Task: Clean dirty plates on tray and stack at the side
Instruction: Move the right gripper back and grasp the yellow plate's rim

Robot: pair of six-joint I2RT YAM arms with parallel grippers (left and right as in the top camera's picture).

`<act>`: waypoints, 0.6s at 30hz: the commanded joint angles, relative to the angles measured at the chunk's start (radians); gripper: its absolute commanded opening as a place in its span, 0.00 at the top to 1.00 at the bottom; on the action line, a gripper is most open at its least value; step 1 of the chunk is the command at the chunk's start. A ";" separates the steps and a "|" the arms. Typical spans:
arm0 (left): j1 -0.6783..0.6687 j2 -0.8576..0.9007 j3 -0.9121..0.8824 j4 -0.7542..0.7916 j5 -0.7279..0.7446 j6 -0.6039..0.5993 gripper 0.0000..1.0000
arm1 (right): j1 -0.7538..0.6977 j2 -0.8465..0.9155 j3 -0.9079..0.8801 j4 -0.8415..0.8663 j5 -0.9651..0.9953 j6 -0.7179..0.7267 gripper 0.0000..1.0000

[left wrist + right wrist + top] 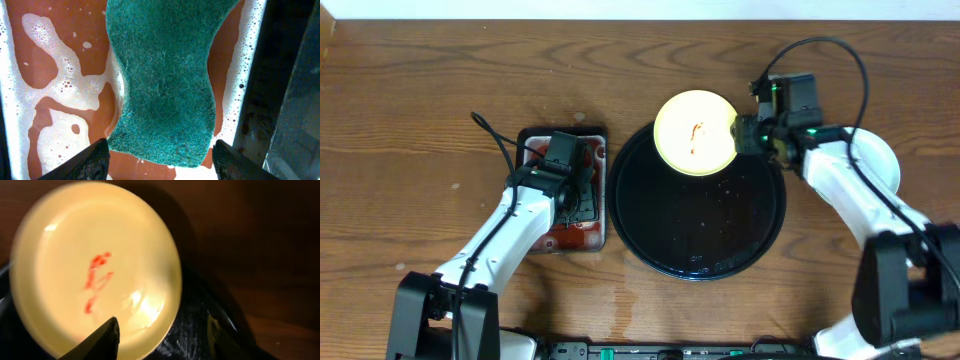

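A pale yellow plate (695, 133) with a red sauce smear lies over the far rim of the big black tray (700, 235). My right gripper (742, 135) is at the plate's right edge. In the right wrist view the plate (90, 265) has its rim between my open right gripper (163, 321): one finger lies over the plate, and the other is off the rim over the tray (200, 330). Another pale plate (878, 152) sits on the table to the right, partly under my right arm. My left gripper (568, 198) stands open.
A small rectangular tray (600, 238) of reddish foamy liquid sits left of the black tray. A green sponge (160, 80) lies in it, its near end between my left gripper (162, 152) fingers without touching them. The wooden table extends all around.
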 commanded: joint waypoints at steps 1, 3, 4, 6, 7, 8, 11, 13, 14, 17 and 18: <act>0.003 -0.003 -0.001 -0.002 -0.002 -0.005 0.33 | 0.006 0.053 0.004 0.019 0.059 0.126 0.49; 0.003 -0.003 -0.001 -0.002 -0.001 -0.005 0.33 | 0.006 0.081 0.004 0.034 0.058 0.167 0.55; 0.003 -0.003 -0.001 -0.002 -0.002 -0.005 0.33 | 0.006 0.091 0.004 0.041 0.050 0.177 0.57; 0.003 -0.003 -0.001 -0.001 -0.001 -0.005 0.33 | 0.006 0.109 0.004 0.058 0.016 0.186 0.59; 0.003 -0.003 -0.001 -0.001 -0.002 -0.005 0.33 | 0.007 0.116 0.004 0.067 0.000 0.191 0.61; 0.003 -0.003 -0.001 -0.001 -0.002 -0.005 0.33 | 0.007 0.122 0.004 0.072 -0.006 0.199 0.62; 0.003 -0.003 -0.001 -0.001 -0.001 -0.006 0.33 | 0.008 0.146 0.004 0.079 -0.002 0.242 0.67; 0.003 -0.003 -0.001 -0.002 -0.001 -0.006 0.33 | 0.008 0.162 0.004 0.080 0.000 0.265 0.70; 0.003 -0.003 -0.001 -0.002 -0.001 -0.006 0.33 | 0.008 0.168 0.004 0.083 -0.002 0.272 0.73; 0.003 -0.003 -0.001 -0.002 -0.001 -0.005 0.33 | 0.008 0.181 0.003 0.084 -0.010 0.283 0.80; 0.003 -0.003 -0.001 -0.002 -0.001 -0.006 0.33 | 0.010 0.185 0.003 0.086 -0.010 0.283 0.82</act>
